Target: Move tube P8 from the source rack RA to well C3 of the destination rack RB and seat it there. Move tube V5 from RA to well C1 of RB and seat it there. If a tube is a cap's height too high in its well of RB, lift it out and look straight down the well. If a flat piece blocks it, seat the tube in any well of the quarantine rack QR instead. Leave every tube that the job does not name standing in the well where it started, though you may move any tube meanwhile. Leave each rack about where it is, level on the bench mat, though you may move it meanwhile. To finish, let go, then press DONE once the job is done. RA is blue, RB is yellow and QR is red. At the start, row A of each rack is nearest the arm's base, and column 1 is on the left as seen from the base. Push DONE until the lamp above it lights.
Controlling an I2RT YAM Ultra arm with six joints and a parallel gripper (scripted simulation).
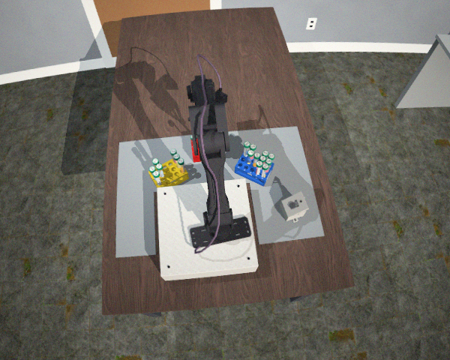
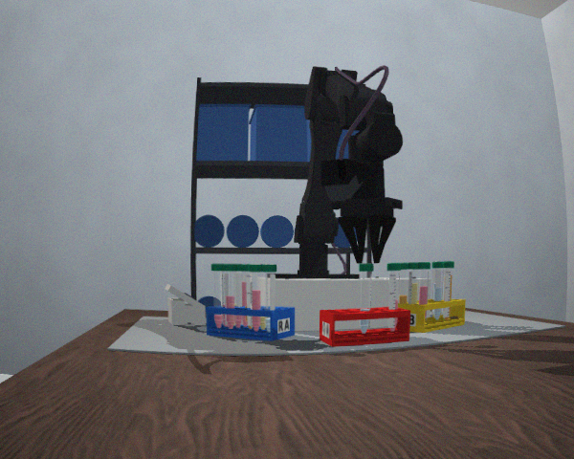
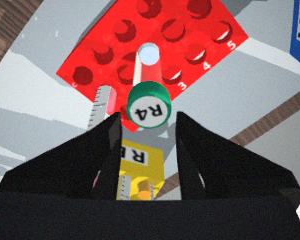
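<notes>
My gripper (image 2: 367,262) (image 3: 148,121) is open and empty, its fingertips just above the green cap of tube R4 (image 2: 365,267) (image 3: 149,106). R4 stands in the red rack QR (image 1: 197,156) (image 2: 404,323) (image 3: 174,11); the top view hides it behind the arm. The blue rack RA (image 1: 248,175) (image 2: 274,313) holds several green-capped tubes. The yellow rack RB (image 1: 168,171) (image 2: 459,305) (image 3: 157,163) holds several, grouped at its left and far right. No P8 or V5 label is readable. The DONE box (image 1: 297,205) (image 2: 182,312) stands at the right; its lamp's state is unclear.
The bench mat (image 1: 132,220) lies under the racks and the box. The white base block (image 1: 205,267) carries the arm behind the racks. A clear graduated tube (image 3: 102,102) shows beside my left finger in the wrist view, its cap hidden.
</notes>
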